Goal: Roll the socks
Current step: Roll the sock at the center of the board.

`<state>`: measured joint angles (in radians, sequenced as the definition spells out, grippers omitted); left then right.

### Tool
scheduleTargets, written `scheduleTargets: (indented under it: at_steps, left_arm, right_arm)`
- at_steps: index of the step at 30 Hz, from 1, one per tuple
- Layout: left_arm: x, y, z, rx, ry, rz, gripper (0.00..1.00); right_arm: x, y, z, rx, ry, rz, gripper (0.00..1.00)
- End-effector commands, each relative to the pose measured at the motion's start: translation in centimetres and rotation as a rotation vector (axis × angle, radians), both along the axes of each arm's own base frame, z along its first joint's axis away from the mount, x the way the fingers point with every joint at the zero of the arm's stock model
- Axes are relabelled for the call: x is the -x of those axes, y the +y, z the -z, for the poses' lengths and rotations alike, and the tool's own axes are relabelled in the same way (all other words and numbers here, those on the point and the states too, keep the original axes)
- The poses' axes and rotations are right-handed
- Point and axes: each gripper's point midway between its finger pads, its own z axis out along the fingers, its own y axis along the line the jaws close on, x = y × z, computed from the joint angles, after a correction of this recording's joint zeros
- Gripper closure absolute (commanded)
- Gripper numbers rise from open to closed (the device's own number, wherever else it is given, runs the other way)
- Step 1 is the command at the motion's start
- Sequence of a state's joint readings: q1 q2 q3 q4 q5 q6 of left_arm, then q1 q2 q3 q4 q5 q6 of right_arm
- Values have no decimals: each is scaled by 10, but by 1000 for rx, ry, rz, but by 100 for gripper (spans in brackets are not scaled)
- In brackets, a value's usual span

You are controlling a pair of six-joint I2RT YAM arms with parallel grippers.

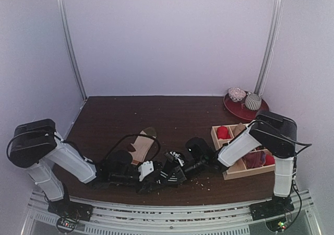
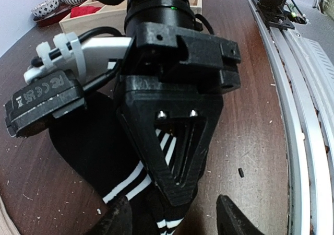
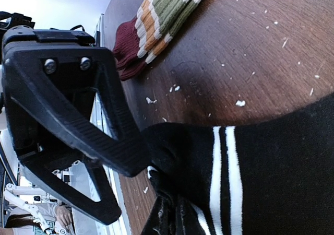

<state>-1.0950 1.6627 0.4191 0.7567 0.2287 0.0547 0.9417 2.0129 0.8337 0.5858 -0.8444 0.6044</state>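
Observation:
The short black sock (image 1: 168, 178) with white cuff stripes lies bunched near the table's front edge, between both grippers. My right gripper (image 3: 180, 216) is shut on a fold of the black sock (image 3: 261, 172); it also shows in the left wrist view (image 2: 175, 156), pressed onto the sock (image 2: 88, 151). My left gripper (image 2: 175, 222) is open, its fingers either side of the striped cuff, and its fingers (image 3: 88, 130) stand at the sock's edge. The long tan sock (image 1: 143, 143) lies flat behind them; its striped part (image 3: 167, 10) shows too.
A wooden compartment tray (image 1: 235, 171) with small red bundles (image 1: 223, 132) stands at the right. A red plate (image 1: 235, 109) with two patterned bowls is at the back right. A metal rail (image 2: 308, 115) runs along the table's front edge. Crumbs lie on the wood.

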Motion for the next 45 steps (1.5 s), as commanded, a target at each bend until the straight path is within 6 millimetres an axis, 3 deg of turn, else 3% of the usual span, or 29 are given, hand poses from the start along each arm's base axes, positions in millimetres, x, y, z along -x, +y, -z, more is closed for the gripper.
scheduleTargets:
  at_steps: [1, 5, 13, 23, 30, 33, 36, 40, 45]
  left_arm:
    - [2, -5, -4, 42, -8, 14, 44]
    - [0, -5, -6, 40, -8, 0, 47]
    - [1, -12, 18, -51, 49, 23, 64]
    - [0, 4, 33, -93, 91, -42, 61]
    - [-1, 0, 43, -116, 107, -36, 79]
    - [-2, 0, 51, -146, 122, -40, 99]
    - [-2, 2, 55, -162, 151, -56, 100]
    - [-1, 11, 54, -149, 248, -127, 100]
    - [16, 26, 68, -193, 457, -184, 100]
  right_arm:
    - [15, -26, 45, 150, 88, -15, 96]
    - [15, -31, 46, 152, 88, -17, 96]
    - [11, -30, 40, 142, 79, -19, 96]
    - [10, -38, 43, 156, 93, -22, 96]
    - [7, -39, 43, 151, 97, -19, 96]
    - [8, -39, 42, 142, 99, -27, 95]
    - [7, -39, 38, 135, 81, -32, 92]
    - [-3, -37, 12, 78, -36, -20, 85]
    - [-21, -46, -50, -29, -387, 28, 76]
